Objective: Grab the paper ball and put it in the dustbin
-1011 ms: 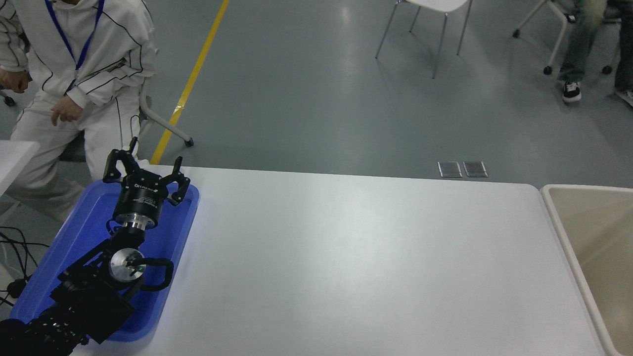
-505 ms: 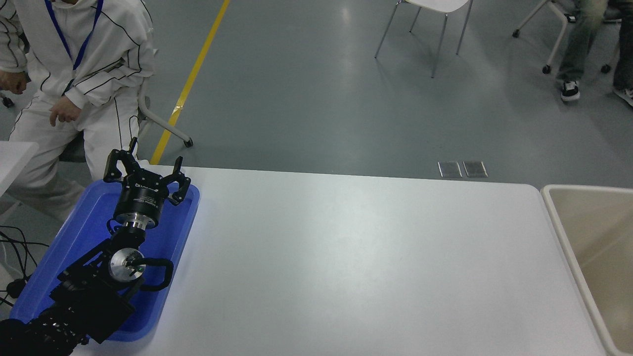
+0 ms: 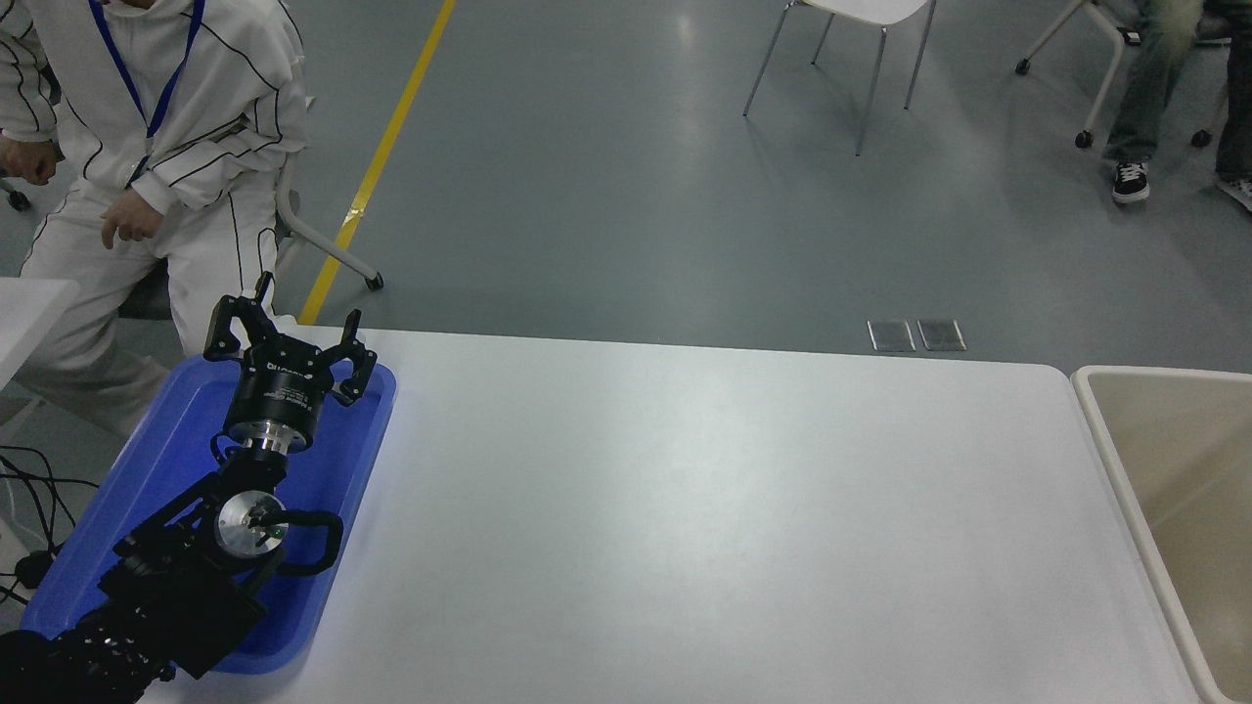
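Head view, read from left to right. At the far left, a person (image 3: 147, 147) in a white suit with thin dark lines and a blue lanyard sits on a chair beyond the table's far left corner, one hand (image 3: 130, 220) hanging loosely above the lap. Black cables (image 3: 29, 489) trail on the floor by the left edge.

On the left end of the white table (image 3: 685, 528) lies a shallow blue tray (image 3: 362, 430). The left arm (image 3: 186, 577) enters from the lower left corner and extends over this tray. The left gripper (image 3: 289, 342) is poised over the tray's far end, its fingers (image 3: 221, 328) spread wide apart with nothing between them.

The middle stretch of the table is plain white. Beyond it, the grey floor carries a yellow line (image 3: 377, 166), a white chair (image 3: 851, 59) on thin metal legs, and two small floor plates (image 3: 916, 335).

At the upper right, a second person's legs and dark shoe (image 3: 1131, 181) show beside a wheeled chair. At the right edge stands the dustbin (image 3: 1100, 411), beige, its rim just beside the table's right end; the part of its interior that is visible shows only smooth walls. The paper ball cannot be seen anywhere, and the right arm is out of view.
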